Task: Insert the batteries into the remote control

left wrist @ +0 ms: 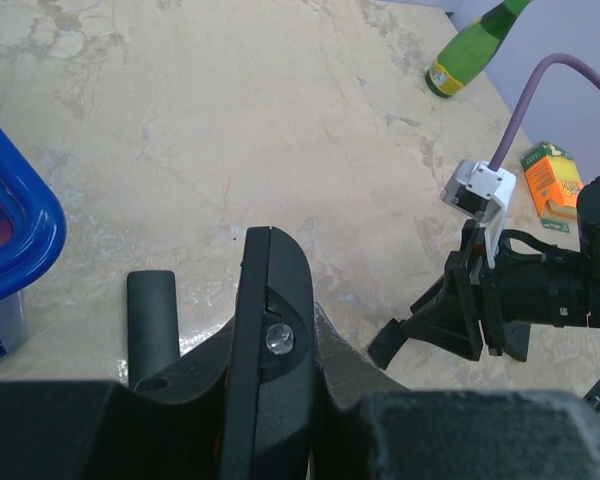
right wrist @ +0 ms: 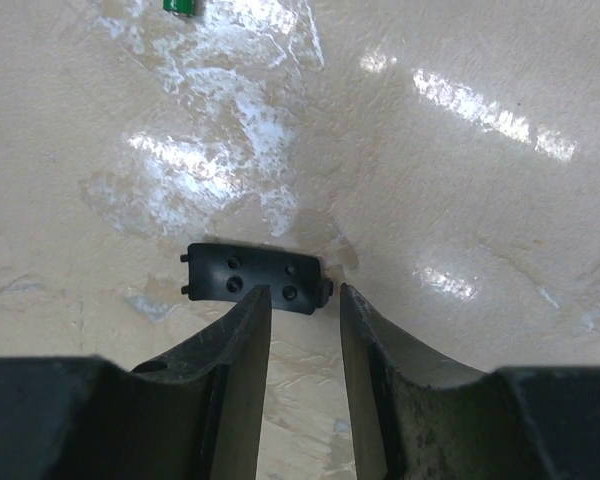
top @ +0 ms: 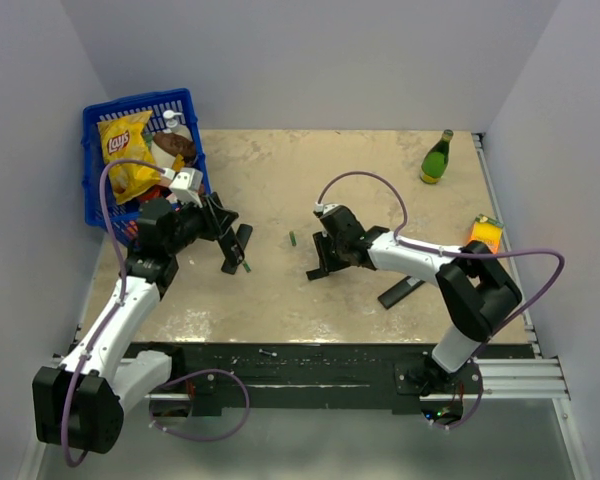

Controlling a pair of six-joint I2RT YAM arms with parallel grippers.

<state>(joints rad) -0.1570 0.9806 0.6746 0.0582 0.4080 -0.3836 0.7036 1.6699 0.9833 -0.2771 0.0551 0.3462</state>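
Observation:
My left gripper is shut on a black remote control. It holds the remote edge-up, with the end that carries a clear LED facing the wrist camera. In the top view this gripper and the remote are left of centre. My right gripper is open with a narrow gap, low over the table. The small black back cover lies flat just past its tips, and the left fingertip overlaps the cover's near edge. A tiny green cylinder lies between the arms and also shows in the right wrist view. I cannot tell whether it is a battery.
A second black remote lies beside my left gripper. A third remote lies by the right arm. A blue basket with a chips bag stands at the back left. A green bottle and an orange carton are on the right.

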